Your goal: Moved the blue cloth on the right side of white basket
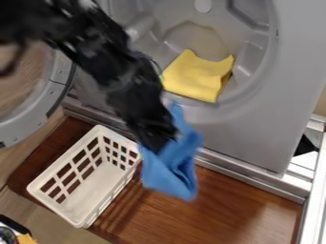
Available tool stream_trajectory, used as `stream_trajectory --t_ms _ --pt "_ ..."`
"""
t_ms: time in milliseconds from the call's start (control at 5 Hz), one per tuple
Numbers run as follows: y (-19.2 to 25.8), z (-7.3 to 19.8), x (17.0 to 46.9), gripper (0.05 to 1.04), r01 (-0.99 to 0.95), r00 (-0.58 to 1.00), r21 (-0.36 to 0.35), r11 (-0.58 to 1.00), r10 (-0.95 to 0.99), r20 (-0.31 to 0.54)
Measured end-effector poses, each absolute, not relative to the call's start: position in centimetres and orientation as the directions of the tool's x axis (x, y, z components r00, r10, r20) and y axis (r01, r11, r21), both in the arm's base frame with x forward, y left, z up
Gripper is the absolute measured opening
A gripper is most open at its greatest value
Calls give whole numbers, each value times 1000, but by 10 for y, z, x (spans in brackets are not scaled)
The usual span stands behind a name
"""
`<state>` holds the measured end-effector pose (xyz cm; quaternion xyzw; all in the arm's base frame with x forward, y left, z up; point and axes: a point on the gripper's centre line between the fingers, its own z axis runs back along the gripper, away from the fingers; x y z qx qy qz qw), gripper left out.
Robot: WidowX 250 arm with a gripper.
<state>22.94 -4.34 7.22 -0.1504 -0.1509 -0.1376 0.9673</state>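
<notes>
From the upper left the arm comes down to the middle of the camera view, where the gripper (164, 142) is shut on the blue cloth (170, 167). The cloth hangs in loose folds just right of the white basket (84, 223), partly in front of its upper right corner. Part of the cloth lies behind the gripper. The basket stands tilted in the view on the brown wooden surface, with slotted walls and its visible floor bare.
A yellow cloth (198, 76) lies in the round opening of the grey machine (248, 128) behind. Its open round door (39, 109) is at the left. Brown wood (235, 209) extends right of the basket, with a metal frame (312, 190) along the right edge.
</notes>
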Motion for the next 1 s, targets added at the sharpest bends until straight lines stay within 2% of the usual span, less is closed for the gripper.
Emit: stream_trajectory --t_ms 200,400,600,800,1000 --pt "-58 37 234 52 326 921 -268 907 -239 308" --pt "-61 -10 238 52 322 927 -265 909 -246 284" --pt "-71 -39 239 52 332 931 -281 901 -266 249" --pt "-77 -43 242 73 350 928 -252 902 -297 224" --pt "-76 -44 240 222 332 938 -218 918 -296 179"
